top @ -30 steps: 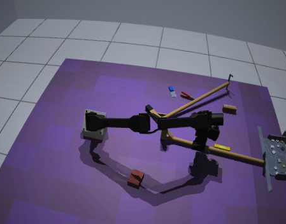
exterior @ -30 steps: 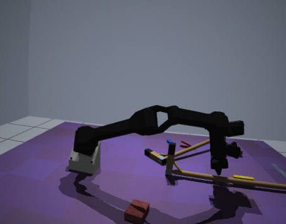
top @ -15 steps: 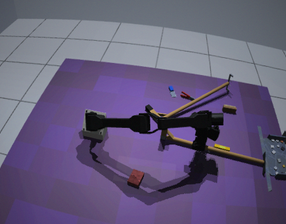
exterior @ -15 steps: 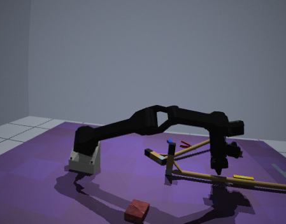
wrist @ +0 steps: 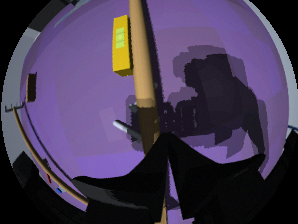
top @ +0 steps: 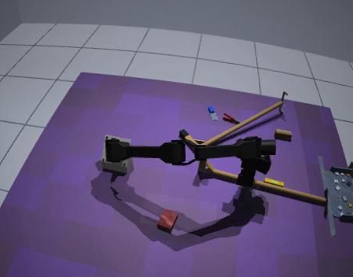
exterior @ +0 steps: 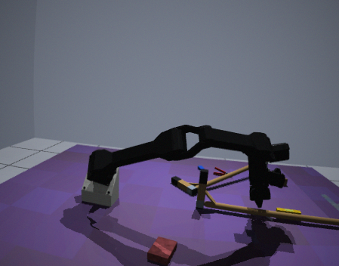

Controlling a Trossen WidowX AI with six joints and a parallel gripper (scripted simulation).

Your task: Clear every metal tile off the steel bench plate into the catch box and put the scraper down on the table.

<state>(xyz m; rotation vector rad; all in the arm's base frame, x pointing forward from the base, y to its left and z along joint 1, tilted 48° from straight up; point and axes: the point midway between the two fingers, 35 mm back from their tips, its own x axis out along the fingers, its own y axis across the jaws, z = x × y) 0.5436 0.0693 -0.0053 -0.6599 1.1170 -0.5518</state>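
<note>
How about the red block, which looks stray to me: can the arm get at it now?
Probably yes. The red block lies alone on the mat, nearer the base than the gripper now stands, with nothing beside it. The shut gripper would have to open first.
</note>
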